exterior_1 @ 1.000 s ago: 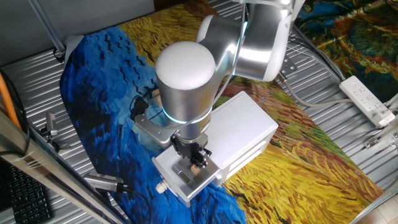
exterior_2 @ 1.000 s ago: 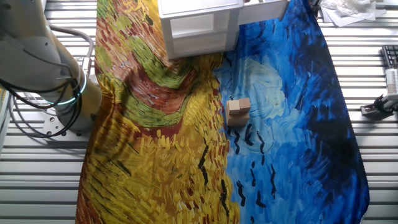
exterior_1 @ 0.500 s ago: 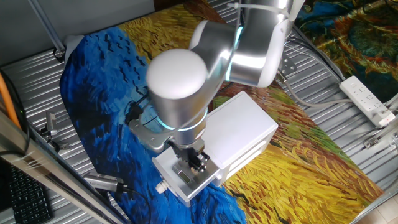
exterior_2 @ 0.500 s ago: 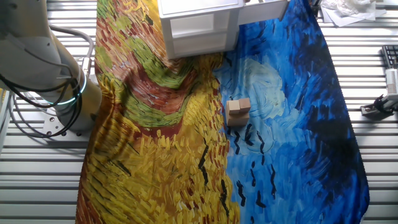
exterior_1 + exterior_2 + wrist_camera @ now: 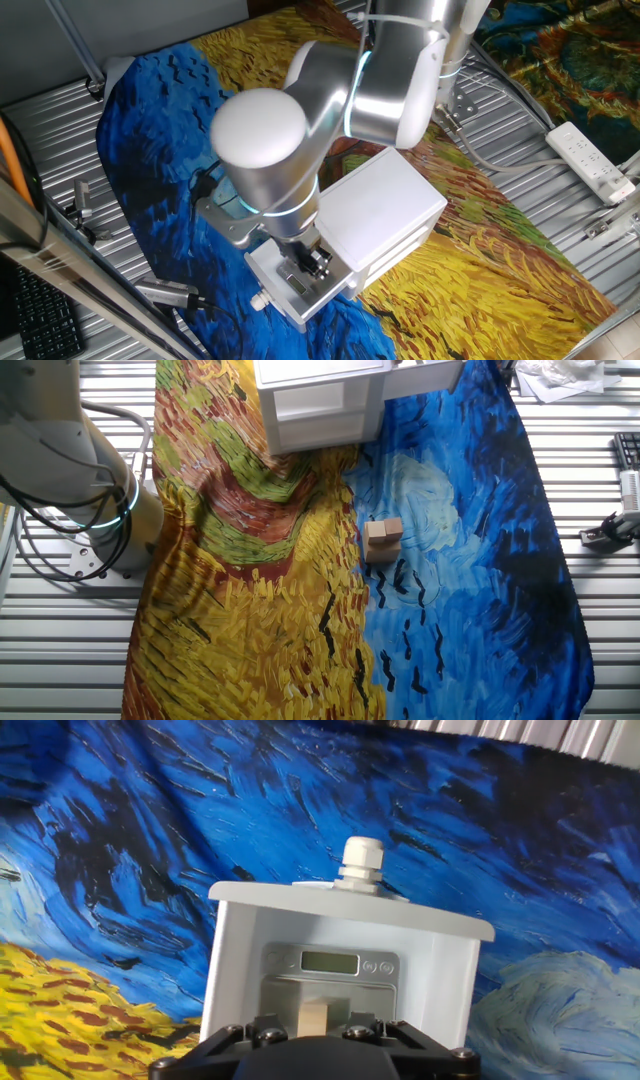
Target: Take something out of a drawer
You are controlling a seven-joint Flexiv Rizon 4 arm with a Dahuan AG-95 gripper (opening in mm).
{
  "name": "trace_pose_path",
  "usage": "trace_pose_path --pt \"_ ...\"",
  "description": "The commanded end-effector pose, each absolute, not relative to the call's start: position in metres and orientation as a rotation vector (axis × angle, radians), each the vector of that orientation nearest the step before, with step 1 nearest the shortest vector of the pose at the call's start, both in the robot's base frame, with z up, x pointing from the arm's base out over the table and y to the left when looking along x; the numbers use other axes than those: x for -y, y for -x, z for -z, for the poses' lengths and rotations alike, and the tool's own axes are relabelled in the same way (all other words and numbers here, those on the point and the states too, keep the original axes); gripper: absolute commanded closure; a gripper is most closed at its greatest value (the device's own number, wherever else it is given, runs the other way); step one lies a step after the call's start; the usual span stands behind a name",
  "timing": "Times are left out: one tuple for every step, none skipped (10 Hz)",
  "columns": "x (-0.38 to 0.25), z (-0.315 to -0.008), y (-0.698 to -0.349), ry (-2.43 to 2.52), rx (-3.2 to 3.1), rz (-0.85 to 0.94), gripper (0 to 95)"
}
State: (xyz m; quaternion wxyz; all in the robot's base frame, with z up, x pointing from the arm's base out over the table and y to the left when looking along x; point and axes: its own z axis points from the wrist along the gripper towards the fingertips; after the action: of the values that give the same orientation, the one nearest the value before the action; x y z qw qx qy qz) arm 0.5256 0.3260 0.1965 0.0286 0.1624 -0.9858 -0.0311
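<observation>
Now jaws inside open drawer

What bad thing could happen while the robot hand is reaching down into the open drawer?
The gripper sits low inside the pulled-out drawer, close to its walls, so it might bump a wall and shove the little cabinet across the cloth.

A flat device with a small screen lies in the drawer; the fingers could press on it or slip off it.

The knob end hangs out unsupported, so pushing down may tip things.
</observation>
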Motion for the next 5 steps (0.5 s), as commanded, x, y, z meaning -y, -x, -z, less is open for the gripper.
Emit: trace_pose_path --pt "-0.3259 -0.1963 -0.5266 -0.479 3.063 0.095 57.0" --pt "-0.3261 -0.1962 -0.5267 -0.478 3.073 0.091 57.0" --pt "-0.3266 -0.1964 -0.5268 -0.466 3.1 0.085 57.0" --pt "-0.3271 -0.1973 -0.5264 -0.454 3.11 0.082 57.0" --pt "-0.3272 -0.1976 -0.5263 -0.456 3.111 0.08 57.0"
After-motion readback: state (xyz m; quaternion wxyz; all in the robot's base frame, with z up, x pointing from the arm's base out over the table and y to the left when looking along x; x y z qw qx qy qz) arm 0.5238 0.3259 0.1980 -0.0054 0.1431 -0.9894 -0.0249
